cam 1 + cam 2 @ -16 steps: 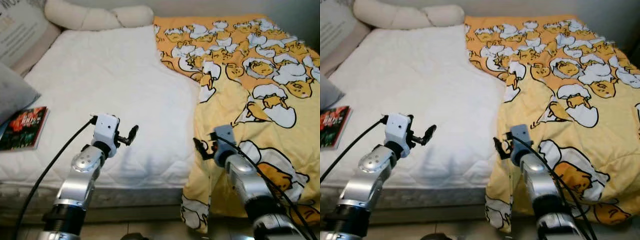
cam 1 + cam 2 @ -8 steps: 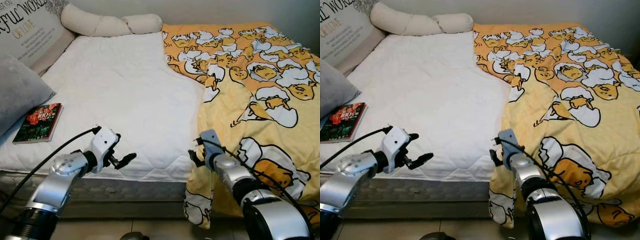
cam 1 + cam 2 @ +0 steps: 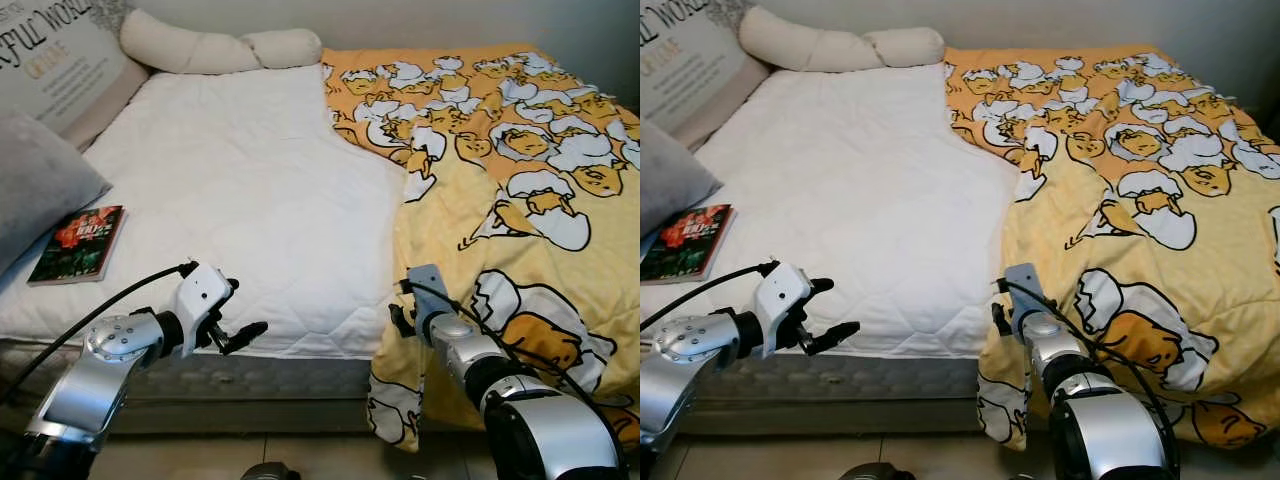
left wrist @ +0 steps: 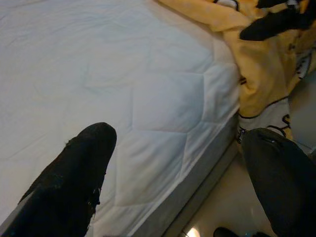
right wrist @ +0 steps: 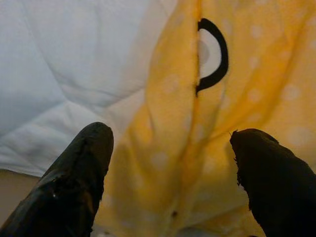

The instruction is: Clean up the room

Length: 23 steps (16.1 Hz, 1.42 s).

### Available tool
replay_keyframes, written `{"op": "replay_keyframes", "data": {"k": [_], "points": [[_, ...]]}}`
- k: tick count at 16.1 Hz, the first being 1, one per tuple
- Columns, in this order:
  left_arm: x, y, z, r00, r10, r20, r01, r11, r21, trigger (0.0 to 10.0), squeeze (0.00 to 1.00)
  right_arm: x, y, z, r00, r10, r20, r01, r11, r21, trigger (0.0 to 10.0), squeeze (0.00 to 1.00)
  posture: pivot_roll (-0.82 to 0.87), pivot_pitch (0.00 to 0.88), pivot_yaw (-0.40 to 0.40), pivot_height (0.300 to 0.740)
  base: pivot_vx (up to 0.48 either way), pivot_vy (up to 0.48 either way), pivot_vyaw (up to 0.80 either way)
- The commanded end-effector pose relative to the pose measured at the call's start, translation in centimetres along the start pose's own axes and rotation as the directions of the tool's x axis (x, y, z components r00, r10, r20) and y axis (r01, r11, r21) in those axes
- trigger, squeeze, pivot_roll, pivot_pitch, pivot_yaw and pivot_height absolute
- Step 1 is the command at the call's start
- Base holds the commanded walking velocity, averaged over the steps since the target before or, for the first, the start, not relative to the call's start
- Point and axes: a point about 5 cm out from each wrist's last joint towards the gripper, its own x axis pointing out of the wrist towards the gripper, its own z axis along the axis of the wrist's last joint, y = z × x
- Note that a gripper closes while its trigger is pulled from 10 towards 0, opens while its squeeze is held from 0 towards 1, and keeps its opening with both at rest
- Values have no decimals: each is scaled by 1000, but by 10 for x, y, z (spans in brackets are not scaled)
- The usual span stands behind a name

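A yellow blanket (image 3: 510,190) printed with cartoon eggs covers the right half of the bed and hangs over its front edge. The left half is bare white mattress (image 3: 240,190). A red and green book (image 3: 78,243) lies on the mattress at the left, near the front edge. My right gripper (image 3: 397,320) is open at the blanket's hanging left edge; in the right wrist view a yellow fold (image 5: 173,148) runs between its fingers (image 5: 84,168). My left gripper (image 3: 240,325) is open and empty in front of the mattress's front edge, right of the book.
A grey pillow (image 3: 35,190) and a lettered cushion (image 3: 55,60) lie at the bed's left end. Long cream pillows (image 3: 220,48) rest against the back wall. Pale floor (image 4: 232,207) runs below the bed's grey base (image 3: 290,385).
The camera has pulled back, showing more of the bed's left end. My left gripper has moved back from above the mattress to its front edge. My right gripper stays at the blanket's edge.
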Motion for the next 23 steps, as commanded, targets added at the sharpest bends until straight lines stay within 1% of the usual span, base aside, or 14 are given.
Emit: {"op": "replay_keyframes", "data": {"k": [1, 3, 4, 6, 9, 10, 11, 12, 13, 14, 16, 18, 20, 23], "points": [[-4, 2, 1, 1000, 2, -10, -2, 1000, 12, 10000, 0, 0, 1, 4, 1000, 12, 16, -13, 999, 39, 2549, 0, 234, 0, 72, 740, 0, 0, 0], [-8, 1, 4, 1000, 7, -8, -7, 1000, 22, 10000, 0, 0, -1, 7, 999, 18, 40, -20, 998, 61, 1294, 0, 253, 9, 73, 740, 0, 0, 0], [-11, 0, 6, 1000, 8, -5, -8, 1000, 21, 10000, 0, 0, -2, 8, 999, 16, 46, -19, 998, 62, 0, 0, 264, 29, 73, 740, 0, 0, 0], [-16, -9, 7, 1000, -3, -1, 3, 1000, 17, 10000, 0, 0, -6, 8, 999, -15, 50, 12, 998, 59, 0, 0, 283, 76, 66, 740, 0, 0, 0], [-20, -15, 9, 1000, -4, 2, 4, 1000, 6, 10000, 0, 0, -9, 10, 997, -39, 61, 35, 997, 71, 0, 0, 297, 119, 57, 740, 0, 0, 0], [-22, -16, 11, 1000, 2, 7, -2, 1000, 1, 10000, 0, -1, -10, 13, 996, -49, 77, 43, 996, 82, 4314, 0, 300, 138, 55, 740, 0, 0, 0], [-23, -17, 11, 1000, 5, 8, -5, 1000, 0, 10000, 0, -1, -10, 14, 995, -55, 86, 48, 995, 85, 6039, 0, 300, 138, 55, 740, 0, 0, 0], [-26, -18, 13, 1000, 18, 13, -18, 1000, -4, 10000, 0, -1, -13, 18, 991, -81, 106, 73, 994, 79, 10000, 0, 303, 158, 46, 740, 0, 0, 0], [-28, -19, 14, 999, 32, 17, -32, 999, -9, 10000, 0, -2, -16, 20, 986, -108, 127, 98, 992, 79, 10000, 0, 303, 165, 44, 740, 0, 0, 0], [-30, -20, 14, 999, 39, 17, -39, 999, -14, 10000, 0, -2, -16, 23, 981, -104, 162, 84, 989, 124, 10000, 1000, 302, 170, 42, 740, 0, 0, 0], [-31, -22, 14, 999, 43, 15, -43, 999, -18, 10000, 0, -3, -16, 27, 974, -109, 199, 83, 987, 136, 10000, 1000, 298, 175, 40, 740, 0, 0, 0], [-31, -24, 14, 998, 61, 22, -60, 998, -32, 10000, 0, -4, -17, 30, 960, -136, 244, 92, 979, 182, 10000, 1000, 273, 160, 34, 740, 0, 0, 0], [-26, -23, 13, 990, 131, 54, -127, 989, -75, 10000, 0, -6, -13, 33, 944, -130, 305, 72, 978, 193, 10000, 1000, 240, 133, 26, 740, 0, 0, 0], [-16, -24, 16, 986, 150, 77, -144, 986, -80, 10000, 0, -7, -8, 30, 937, -81, 341, 41, 992, 123, 10000, 1000, 224, 124, 28, 740, 0, 0, 0]]}}
